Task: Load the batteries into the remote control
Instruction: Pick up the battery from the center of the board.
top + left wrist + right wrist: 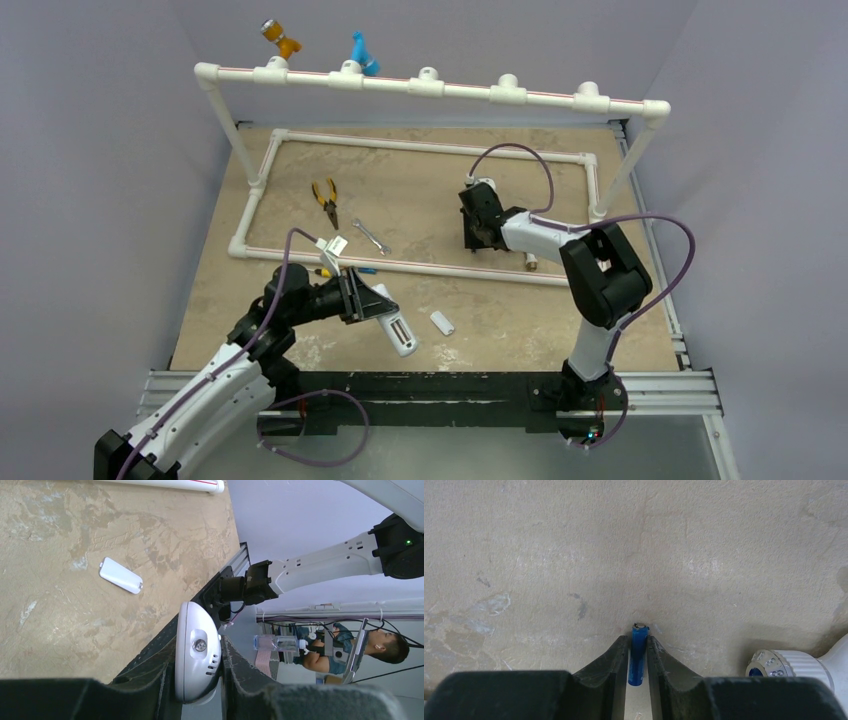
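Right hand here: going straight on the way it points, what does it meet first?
Most likely the bare tabletop, just past the blue battery between the fingers of the right hand; how near is unclear. The white pipe fitting lies off to the side.

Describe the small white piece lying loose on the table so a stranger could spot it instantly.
Look at the near edge of the table, about midway across. Just right of the remote control lies the small white piece. Unlike the longer remote, it is short, plain and rounded, lying flat by itself.
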